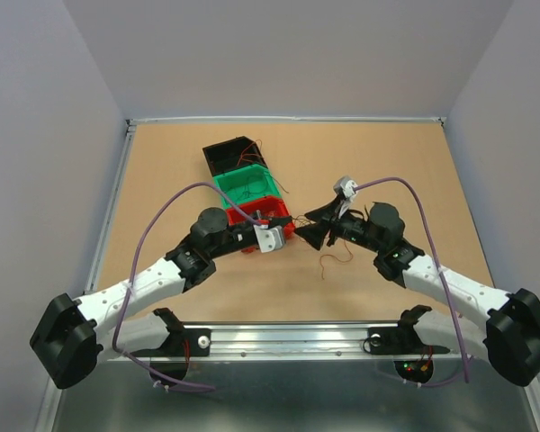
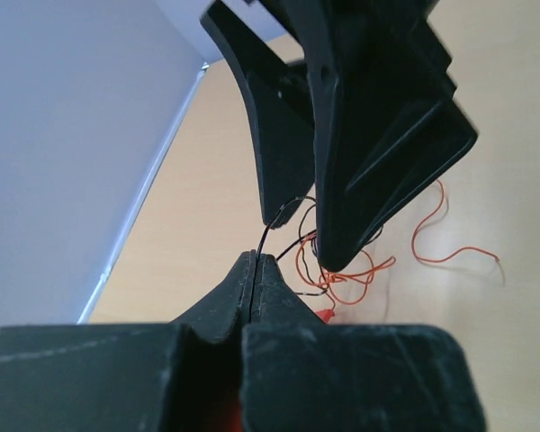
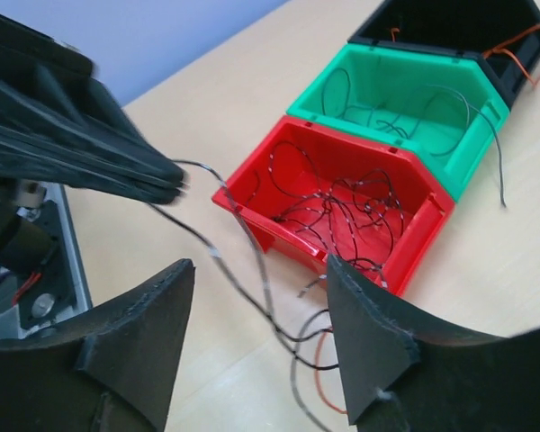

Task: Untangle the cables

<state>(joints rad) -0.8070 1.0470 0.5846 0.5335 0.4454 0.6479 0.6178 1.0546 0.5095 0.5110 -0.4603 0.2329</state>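
My left gripper [image 2: 254,259] is shut on a thin black wire [image 2: 263,236] that rises from its tips. It hovers just right of the red bin [image 1: 279,209] in the top view [image 1: 286,222]. My right gripper [image 3: 259,265] is open, facing the left one [image 1: 308,227], with black wires [image 3: 243,243] running between its fingers down to the table. Neither finger touches them. A tangle of orange wires [image 2: 360,274] lies on the table below, and it also shows in the top view [image 1: 335,259]. The left gripper's shut tips [image 3: 166,184] show in the right wrist view.
Three bins stand in a row: the red bin [image 3: 252,211] with several black wires, a green bin [image 3: 391,126] with a few black wires, and a black bin [image 3: 450,40] with orange wires over its edge. A metal rail [image 1: 288,337] runs along the near edge.
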